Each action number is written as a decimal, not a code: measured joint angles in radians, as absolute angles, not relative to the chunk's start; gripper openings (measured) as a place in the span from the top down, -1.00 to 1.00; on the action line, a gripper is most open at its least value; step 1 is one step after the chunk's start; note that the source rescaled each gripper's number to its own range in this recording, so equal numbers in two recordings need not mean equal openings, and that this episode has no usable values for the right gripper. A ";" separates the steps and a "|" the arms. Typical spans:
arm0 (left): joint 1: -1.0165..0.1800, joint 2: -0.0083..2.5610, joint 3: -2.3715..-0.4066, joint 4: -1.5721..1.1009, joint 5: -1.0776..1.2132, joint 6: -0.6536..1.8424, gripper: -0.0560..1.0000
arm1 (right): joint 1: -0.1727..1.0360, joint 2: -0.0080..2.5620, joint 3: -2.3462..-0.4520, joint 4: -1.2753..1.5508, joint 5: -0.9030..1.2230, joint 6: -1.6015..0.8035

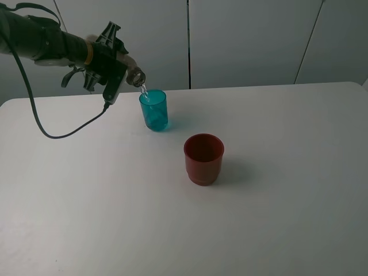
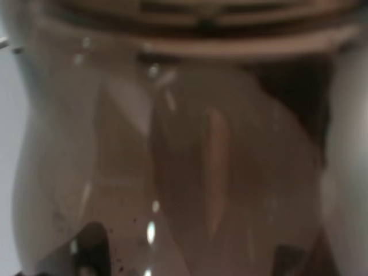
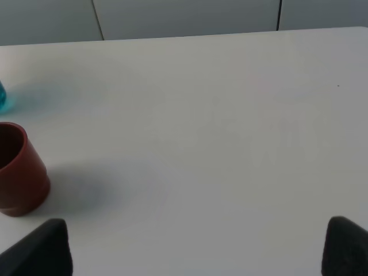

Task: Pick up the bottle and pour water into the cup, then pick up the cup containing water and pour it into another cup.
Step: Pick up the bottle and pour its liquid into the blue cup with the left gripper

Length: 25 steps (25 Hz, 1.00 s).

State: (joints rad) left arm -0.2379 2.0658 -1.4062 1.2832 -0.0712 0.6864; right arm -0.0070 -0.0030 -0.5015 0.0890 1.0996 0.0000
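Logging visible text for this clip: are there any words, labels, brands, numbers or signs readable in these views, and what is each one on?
None can be read in any view.
bottle: no label or print shows; up close in the left wrist view it is only a blurred brown surface.
teal cup: plain.
red cup: plain.
table and wall panels: bare, with no markings.

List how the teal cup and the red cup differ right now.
The teal cup is see-through; the red cup is opaque. The teal cup is narrower; the red cup is wider, with a stepped base. The bottle pours water into the teal cup; the red cup gets none. Both stand upright on the table.
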 joint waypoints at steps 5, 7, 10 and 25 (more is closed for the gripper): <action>-0.238 2.066 -1.406 1.283 -0.071 0.686 0.85 | -0.007 -0.003 -0.501 0.089 1.100 0.000; -0.238 2.066 -1.406 1.283 -0.071 0.686 0.85 | -0.007 -0.003 -0.501 0.089 1.100 0.000; -0.238 2.066 -1.406 1.283 -0.071 0.688 0.85 | -0.007 -0.003 -0.501 0.089 1.100 0.000; -0.238 2.066 -1.406 1.310 -0.071 0.742 0.85 | -0.007 -0.003 -0.501 0.089 1.100 0.000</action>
State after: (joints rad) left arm -0.2379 2.0658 -1.4062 1.3102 -0.0712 0.7418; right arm -0.0070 -0.0030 -0.5015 0.0890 1.0996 0.0000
